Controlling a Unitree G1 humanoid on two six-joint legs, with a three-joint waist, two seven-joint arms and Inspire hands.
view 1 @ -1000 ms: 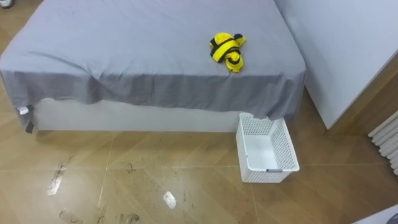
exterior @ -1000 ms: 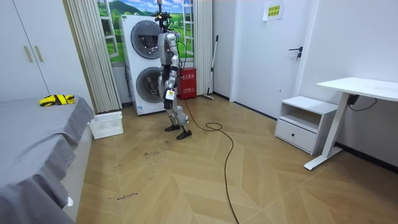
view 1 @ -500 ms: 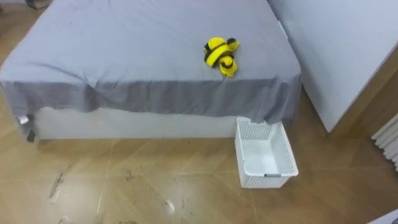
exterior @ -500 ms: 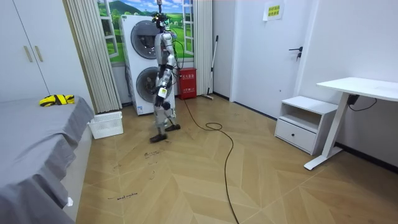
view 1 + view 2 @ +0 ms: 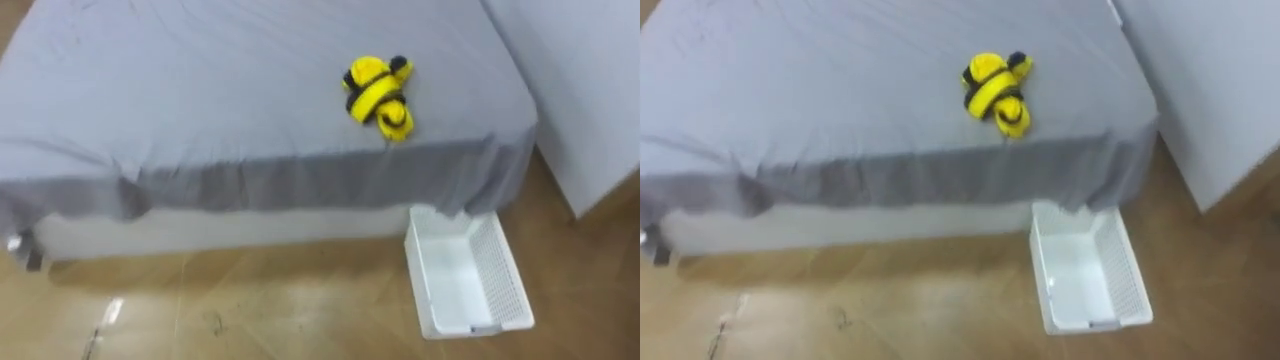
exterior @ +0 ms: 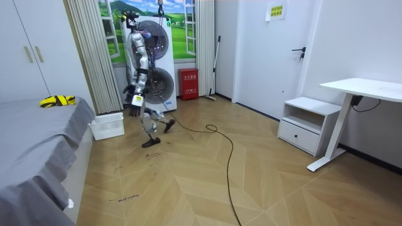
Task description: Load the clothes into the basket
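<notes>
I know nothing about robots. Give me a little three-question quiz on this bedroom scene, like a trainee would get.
1. True or false: the yellow-and-black clothes lie on the bed.
2. Where does the white basket stand? A) on top of the bed B) on the floor by the bed's corner C) on the desk
3. Fill in: the sheet over the bed is ____ in colour.
Key: 1 true; 2 B; 3 grey.

A grey-sheeted bed (image 5: pixel 200 90), stacked washing machines (image 6: pixel 166 68), white desk (image 6: pixel 367 88).
</notes>
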